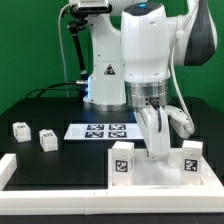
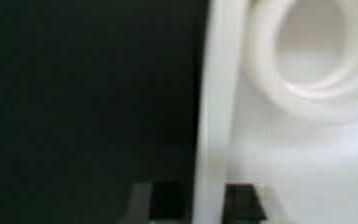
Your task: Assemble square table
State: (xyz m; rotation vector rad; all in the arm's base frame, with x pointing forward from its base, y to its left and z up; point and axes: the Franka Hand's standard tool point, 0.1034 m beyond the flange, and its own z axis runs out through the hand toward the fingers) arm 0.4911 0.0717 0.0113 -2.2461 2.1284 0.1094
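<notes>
The white square table top (image 1: 142, 177) lies at the front on the exterior view's right. Two tagged white legs (image 1: 121, 160) (image 1: 192, 161) stand upright on it. My gripper (image 1: 158, 152) reaches down between them at the top's back edge. In the wrist view the top's raised rim (image 2: 208, 90) runs between my dark fingers (image 2: 160, 203), one on each side, so my gripper (image 2: 201, 205) is shut on it. A round corner socket (image 2: 311, 60) shows just beyond. Two more loose legs (image 1: 20, 130) (image 1: 46, 138) lie on the black table at the exterior view's left.
The marker board (image 1: 103, 130) lies flat behind the table top, in front of the robot's base. White border rails (image 1: 55, 176) run along the front and left edges of the black table.
</notes>
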